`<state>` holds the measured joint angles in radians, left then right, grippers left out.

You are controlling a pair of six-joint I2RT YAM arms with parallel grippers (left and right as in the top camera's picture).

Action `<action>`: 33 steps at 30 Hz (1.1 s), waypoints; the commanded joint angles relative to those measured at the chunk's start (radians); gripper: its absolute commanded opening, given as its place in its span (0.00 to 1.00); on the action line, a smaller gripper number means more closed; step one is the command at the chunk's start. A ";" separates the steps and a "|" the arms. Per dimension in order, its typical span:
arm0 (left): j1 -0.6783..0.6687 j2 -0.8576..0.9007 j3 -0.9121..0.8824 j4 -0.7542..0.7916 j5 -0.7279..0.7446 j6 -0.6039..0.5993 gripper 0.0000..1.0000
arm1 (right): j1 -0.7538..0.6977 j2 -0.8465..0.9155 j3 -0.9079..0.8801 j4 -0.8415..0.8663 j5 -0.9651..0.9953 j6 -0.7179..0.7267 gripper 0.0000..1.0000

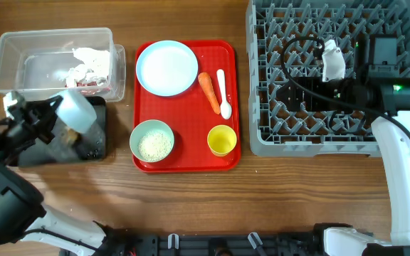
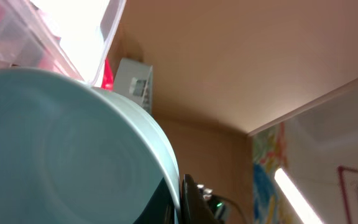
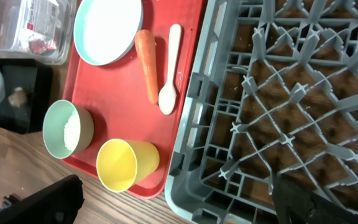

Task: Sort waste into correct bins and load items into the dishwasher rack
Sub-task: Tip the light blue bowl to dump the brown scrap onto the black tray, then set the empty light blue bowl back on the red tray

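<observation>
My left jaws grip the blue bowl [image 1: 77,112], tipped over the black tray [image 1: 98,136] holding the brown lump [image 1: 68,136]. Paper scraps [image 1: 87,62] sit in the clear tub [image 1: 20,43]. My right jaws hang open above the empty rack [image 1: 312,146]. I judge carrot [image 1: 208,92], rice [image 1: 152,144] and all 5 dishes left to do.

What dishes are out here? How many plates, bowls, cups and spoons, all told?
Plates: 1, the pale blue plate
Bowls: 2, the pale green bowl and the pale blue bowl
Cups: 1, the yellow cup
Spoons: 1, the white spoon
Total: 5
</observation>
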<state>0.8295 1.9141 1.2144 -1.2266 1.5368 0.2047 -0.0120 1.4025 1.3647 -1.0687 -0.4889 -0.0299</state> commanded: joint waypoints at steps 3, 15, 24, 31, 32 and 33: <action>0.070 -0.003 -0.003 -0.039 0.040 0.014 0.04 | 0.005 0.006 0.002 0.000 0.010 0.006 1.00; -0.198 -0.528 0.002 0.137 -0.364 -0.020 0.04 | 0.005 0.006 0.002 0.009 0.021 0.032 0.99; -0.880 -0.520 0.001 0.466 -1.169 -0.468 0.04 | 0.005 0.006 0.002 0.006 0.021 0.032 1.00; -1.308 -0.290 0.001 0.550 -1.604 -0.504 0.04 | 0.005 0.006 0.002 0.003 0.021 0.030 1.00; -1.336 -0.245 0.001 0.570 -1.606 -0.504 0.04 | 0.005 0.006 0.002 0.003 0.021 0.030 1.00; -1.354 -0.214 0.001 0.587 -1.606 -0.504 0.04 | 0.005 0.006 0.002 0.003 0.021 0.030 1.00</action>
<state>-0.4622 1.6020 1.2125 -0.6678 0.0517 -0.2790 -0.0120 1.4029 1.3647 -1.0626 -0.4706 -0.0040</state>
